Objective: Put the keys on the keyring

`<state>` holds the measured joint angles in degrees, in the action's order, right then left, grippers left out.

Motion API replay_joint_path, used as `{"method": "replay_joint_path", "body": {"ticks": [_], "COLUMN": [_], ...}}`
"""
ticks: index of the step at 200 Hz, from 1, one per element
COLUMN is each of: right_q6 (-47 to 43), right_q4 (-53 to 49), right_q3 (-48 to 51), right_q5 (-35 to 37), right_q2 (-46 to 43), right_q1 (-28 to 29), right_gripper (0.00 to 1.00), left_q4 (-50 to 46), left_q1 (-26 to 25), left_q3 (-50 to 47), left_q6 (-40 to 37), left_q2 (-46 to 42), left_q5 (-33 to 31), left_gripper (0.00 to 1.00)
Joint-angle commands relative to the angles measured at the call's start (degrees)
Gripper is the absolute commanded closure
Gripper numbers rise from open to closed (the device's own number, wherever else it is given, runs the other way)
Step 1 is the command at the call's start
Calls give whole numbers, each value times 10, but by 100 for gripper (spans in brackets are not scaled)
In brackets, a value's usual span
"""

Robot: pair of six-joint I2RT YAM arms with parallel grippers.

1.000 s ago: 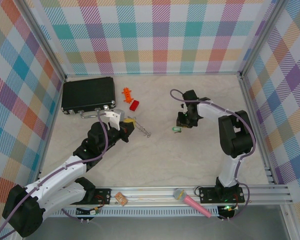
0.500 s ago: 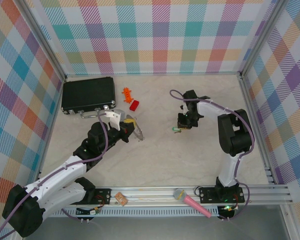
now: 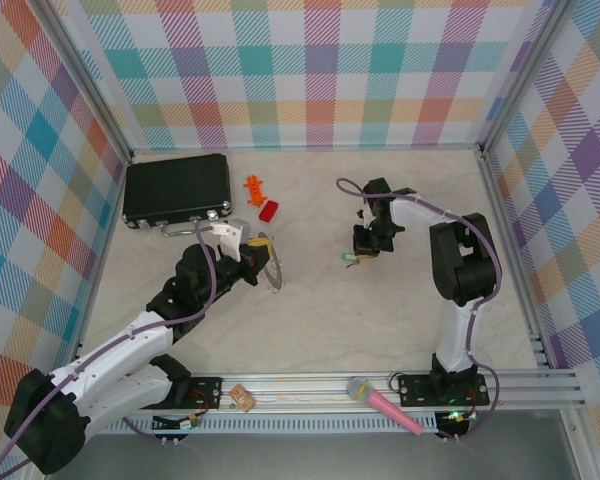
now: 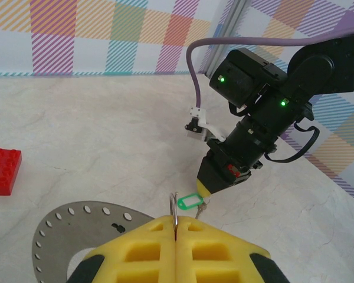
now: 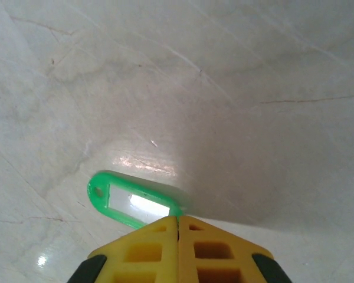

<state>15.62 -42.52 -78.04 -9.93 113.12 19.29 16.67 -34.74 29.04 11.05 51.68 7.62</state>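
Pale tabletop [image 3: 380, 320], red block [image 3: 268, 210] and black case [image 3: 175, 188] beyond keyring [image 3: 277, 272]

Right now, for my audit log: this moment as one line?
left gripper: shut on keyring | right gripper: shut on green key | threading: not done

— What's at the back left of the desk [image 3: 380, 320]?
— A black hard case [image 3: 176, 188], lying flat. To its right sits an orange toy piece [image 3: 253, 186], with a red building brick [image 3: 268, 210] just beside that.
— And up front?
— A pink microphone [image 3: 383, 404] on the metal rail [image 3: 310, 382], and a small tan piece [image 3: 242, 397] further left.
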Motion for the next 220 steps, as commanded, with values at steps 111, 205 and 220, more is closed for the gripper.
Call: {"method": "replay_joint_path", "body": {"ticks": [111, 205, 220], "right_q6": [33, 73, 76], "right_q4": [133, 205, 194], "right_q3": [82, 165, 171], "right_q5": [-11, -1, 0], "right_q2": [-181, -193, -205], "right_q1": [0, 31, 40], "right_gripper": [100, 100, 100], "left_q4": [28, 27, 28], "left_q1": [-4, -5, -5], "left_q3": [3, 2, 3], "left_q6": [-1, -1, -1], "left_q2": [-9, -11, -10], "left_q5": [6, 6, 6], "left_gripper": [100, 100, 100]}}
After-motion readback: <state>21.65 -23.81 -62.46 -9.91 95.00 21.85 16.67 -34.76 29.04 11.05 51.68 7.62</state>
